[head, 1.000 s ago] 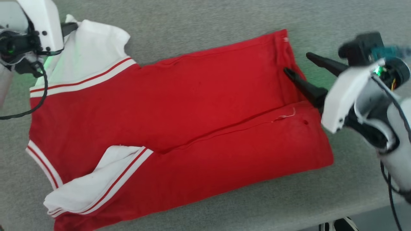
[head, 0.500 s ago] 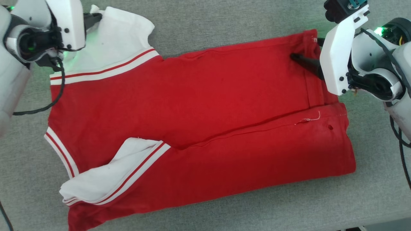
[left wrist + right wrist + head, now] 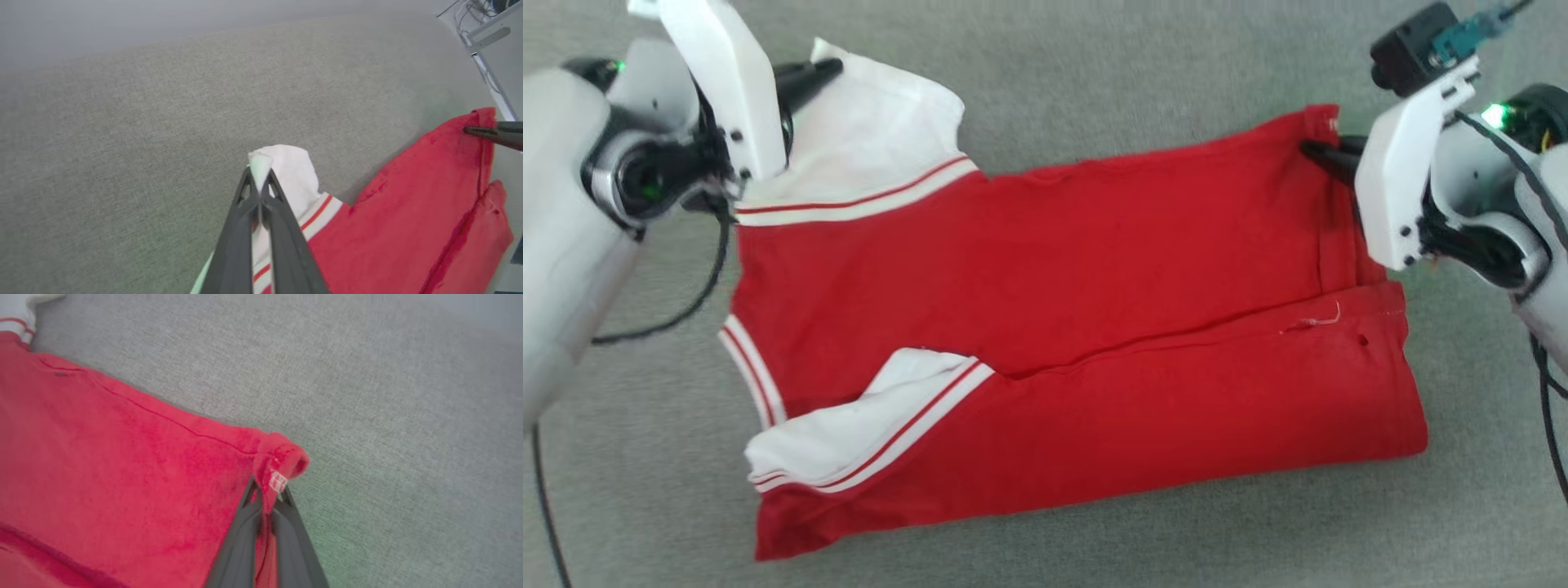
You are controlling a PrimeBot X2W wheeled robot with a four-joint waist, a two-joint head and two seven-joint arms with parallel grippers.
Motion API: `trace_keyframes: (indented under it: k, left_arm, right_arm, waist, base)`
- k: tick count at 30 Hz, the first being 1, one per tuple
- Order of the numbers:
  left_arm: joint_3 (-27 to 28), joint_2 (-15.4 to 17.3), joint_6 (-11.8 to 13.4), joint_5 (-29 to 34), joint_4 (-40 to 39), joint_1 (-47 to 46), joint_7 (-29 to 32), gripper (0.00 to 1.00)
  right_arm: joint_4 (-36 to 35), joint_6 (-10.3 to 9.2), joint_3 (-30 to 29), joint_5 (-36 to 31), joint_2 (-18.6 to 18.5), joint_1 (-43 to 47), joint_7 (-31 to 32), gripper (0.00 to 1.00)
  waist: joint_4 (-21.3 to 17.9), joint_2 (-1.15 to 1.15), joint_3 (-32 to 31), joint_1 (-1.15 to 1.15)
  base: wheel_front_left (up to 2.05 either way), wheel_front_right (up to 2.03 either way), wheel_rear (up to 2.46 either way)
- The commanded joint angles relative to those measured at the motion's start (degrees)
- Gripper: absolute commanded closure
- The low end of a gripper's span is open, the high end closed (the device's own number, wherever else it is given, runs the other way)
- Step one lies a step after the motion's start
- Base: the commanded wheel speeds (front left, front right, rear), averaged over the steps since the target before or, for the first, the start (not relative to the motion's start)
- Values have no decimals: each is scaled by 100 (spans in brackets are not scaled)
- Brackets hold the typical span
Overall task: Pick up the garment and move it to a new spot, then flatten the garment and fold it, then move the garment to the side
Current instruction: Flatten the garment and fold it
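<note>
The garment (image 3: 1045,269), a red jersey with white panels and striped trim, lies folded lengthwise on the grey cloth surface (image 3: 1094,65), its lettering hidden. My left gripper (image 3: 821,69) is shut on the white shoulder corner (image 3: 282,163) at the far left, and the cloth pokes out past the fingertips in the left wrist view. My right gripper (image 3: 1311,151) is shut on the red hem corner (image 3: 280,465) at the far right, where a small white tag shows. Both held corners sit a little above the surface.
Grey fabric surface (image 3: 408,396) runs on beyond the garment's far edge. A metal frame and cables (image 3: 486,36) stand off the surface's end in the left wrist view. A black cable (image 3: 678,310) hangs from the left arm beside the garment.
The right gripper went from open beside the hem to shut on its far corner. The left gripper has drawn its corner up. The head view has shifted, so the garment sits further right.
</note>
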Motion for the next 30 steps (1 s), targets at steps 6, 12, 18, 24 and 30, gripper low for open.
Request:
trace_keyframes:
  k: [6,12,18,24,30]
  left_arm:
    - [-92,492,-23,-357,-1280,902,-901,100]
    - [-255,1127,-24,-477,-2467,2073,-1873,100]
    - [-359,1535,-24,-528,-3126,2979,-2592,100]
    - [-509,1745,196,-522,-3588,3798,-3181,100]
    - [-685,1699,398,-539,-3848,4376,-3552,100]
  right_arm:
    - [-252,-4,-89,46,-534,663,-575,100]
    - [-644,-3,-498,65,-1035,1716,-914,100]
    - [-1114,-4,-1066,-122,-1287,2637,-1068,100]
    - [-1802,-4,-1936,-482,-1295,3754,-917,100]
    - [-2470,-4,-3018,-1186,-1132,4930,-615,100]
  waist:
    - [539,0,-800,0]
    - [895,0,-1113,0]
    - [1114,0,-1232,0]
    - [1284,0,-1285,0]
    - [1342,0,-1311,0]
  base:
    - [0,0,0]
    - [0,0,0]
    - [0,0,0]
    - [0,0,0]
    - [0,0,0]
